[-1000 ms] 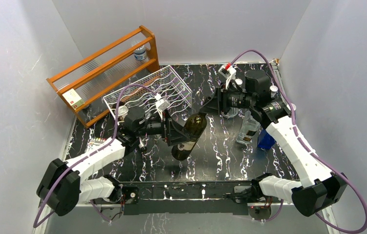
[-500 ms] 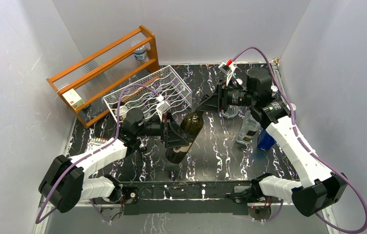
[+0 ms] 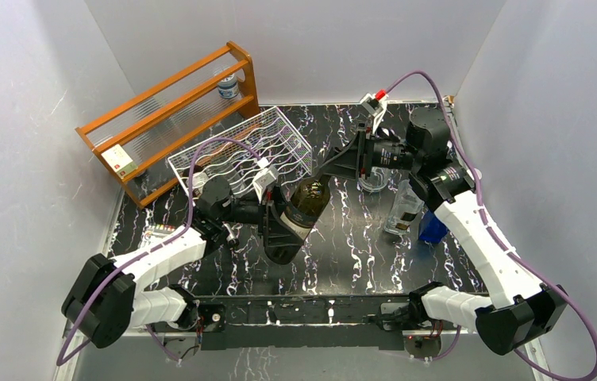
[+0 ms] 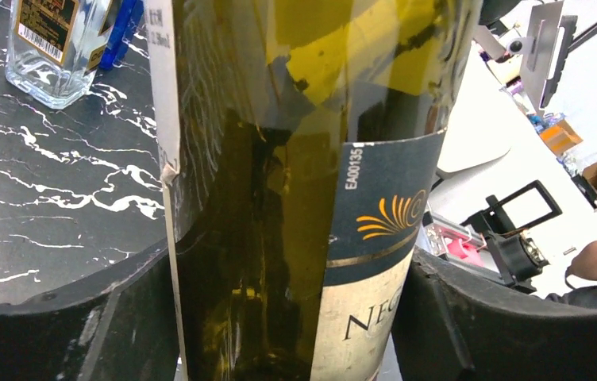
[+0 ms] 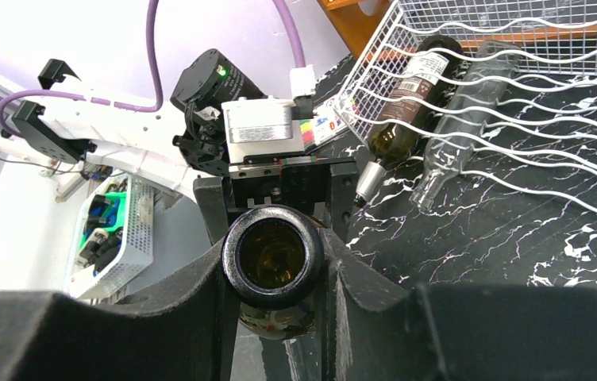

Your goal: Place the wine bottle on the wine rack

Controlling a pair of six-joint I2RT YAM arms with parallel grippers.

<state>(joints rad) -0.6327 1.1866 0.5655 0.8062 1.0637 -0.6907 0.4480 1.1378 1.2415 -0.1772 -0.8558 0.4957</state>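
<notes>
Since a sec ago the L claw (image 3: pixel 282 228) has gone from gaping beside the wine bottle (image 3: pixel 305 205) to closed round its body. The bottle now sits steeper, w/ its base swung nearer the L arm, and the R wrist has drawn back toward the rear wall.

L claw: clamped on the bottle's lower body. In the L wrist view both black fingers (image 4: pixel 65 325) press the glass, one on the paper label edge, the other on the dark label w/ the orange fan mark. R claw (image 3: pixel 329 168): pinched tight on the neck just below the mouth; in the R wrist view the open mouth (image 5: pixel 273 254) pokes up between the pads (image 5: pixel 176 317).

So the bottle hangs off the table (image 3: pixel 359 254), held at both ends over the middle of the marble top, neck toward the R arm. It's just in front of the wine rack (image 3: pixel 240 151), not in it.

Poses: L forearm reaches fwd & inward, wrist turned sideways. R arm is stretched far fwd, elbow high, wrist bent back toward centre.

Rack already holds a dark bottle (image 5: pixel 414 87) and a clear bottle (image 5: pixel 470 103) lying in the cradles, necks out. An orange wooden frame (image 3: pixel 168 103) stands behind it. A clear square bottle (image 3: pixel 402 210) and a blue item (image 3: pixel 433 228) stand under the R arm.

Hard to see: part of the bottle's body is hidden behind the L claw in the top view; the L wrist view crops the bottle top & bottom, and label text is cut off at "NEG".
</notes>
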